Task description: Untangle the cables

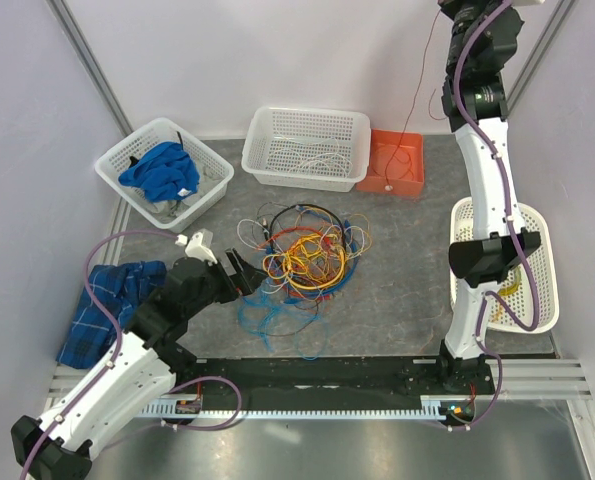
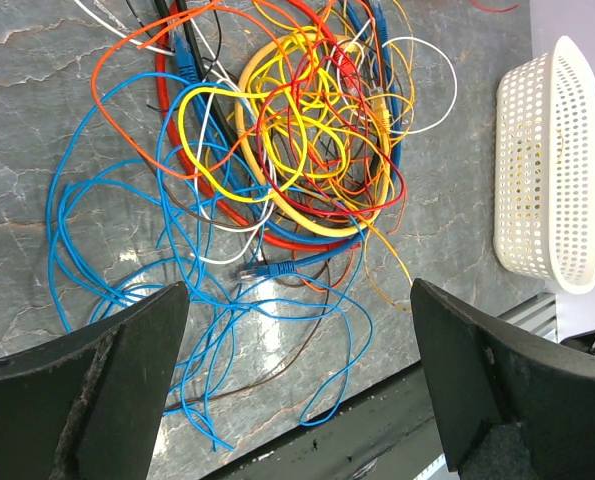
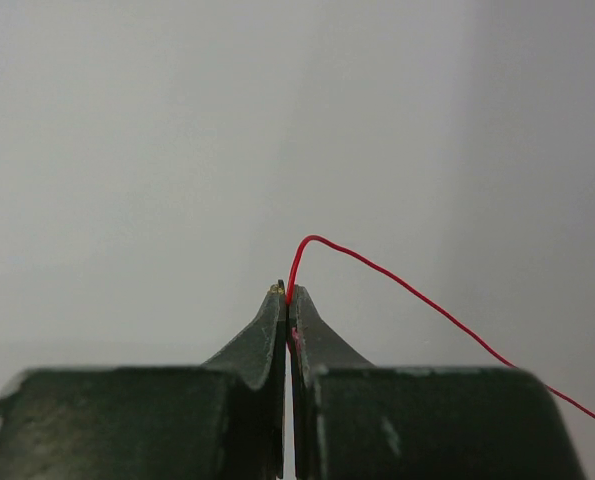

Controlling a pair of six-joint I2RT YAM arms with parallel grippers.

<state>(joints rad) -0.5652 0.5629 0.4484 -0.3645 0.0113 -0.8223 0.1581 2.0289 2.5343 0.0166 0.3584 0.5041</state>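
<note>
High at the far right, hoisting 1 red wire (image 3: 397, 285) with the right gripper (image 3: 288, 295) pinched tight on it over the orange bin (image 1: 395, 162), with the left gripper (image 2: 297, 290) spread wide just left of the cables (image 1: 302, 255) heaped mid-table; next, likely lowering and releasing into that bin.

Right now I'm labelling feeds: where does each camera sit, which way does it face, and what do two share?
Top external: above and behind, looking down at the table; left arm and right arm show.
Left wrist: on the left arm, looking down at the cables; open left tool shows.
Right wrist: raised high, facing a blank wall; right tool shut on a red wire.
Shared: top and left wrist see cables and white basket.
</note>
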